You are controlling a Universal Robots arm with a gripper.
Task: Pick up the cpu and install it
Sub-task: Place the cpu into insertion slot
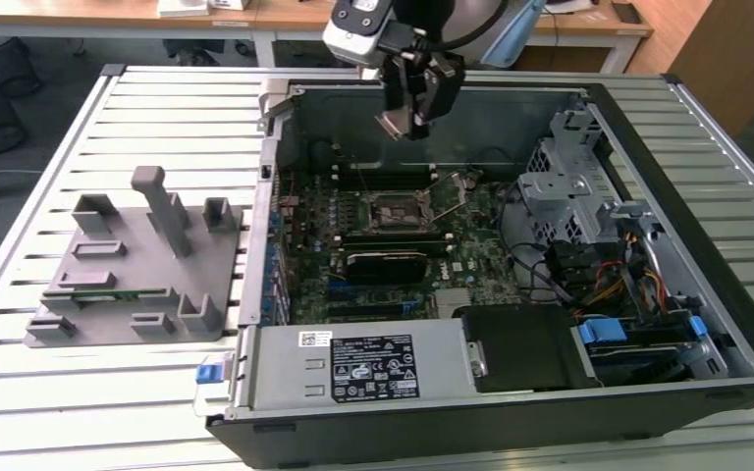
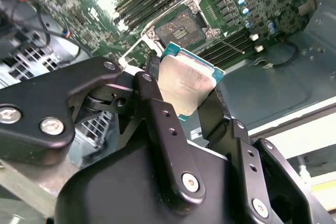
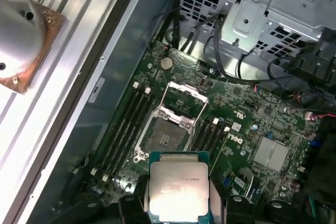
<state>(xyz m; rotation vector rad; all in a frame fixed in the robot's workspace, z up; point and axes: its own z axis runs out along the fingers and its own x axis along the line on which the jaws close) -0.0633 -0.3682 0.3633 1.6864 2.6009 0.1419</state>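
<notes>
My gripper (image 1: 408, 120) hangs above the far part of the open computer case, shut on the cpu (image 2: 186, 83), a flat square chip with a silvery top and a green rim. Both wrist views show the cpu (image 3: 178, 186) pinched by its edges between the black fingers (image 2: 157, 114). Below it on the green motherboard lies the open cpu socket (image 1: 401, 207), its metal frame flipped up. The socket (image 3: 167, 139) sits just beyond the held chip, apart from it, and appears again (image 2: 181, 27) past the chip's far edge.
The black computer case (image 1: 691, 128) lies open on a slatted white table (image 1: 154, 118). A grey plastic fixture block (image 1: 141, 265) stands on the exterior view's left. Inside the case are a metal drive cage (image 1: 573, 177), cables and a power supply (image 1: 364, 368).
</notes>
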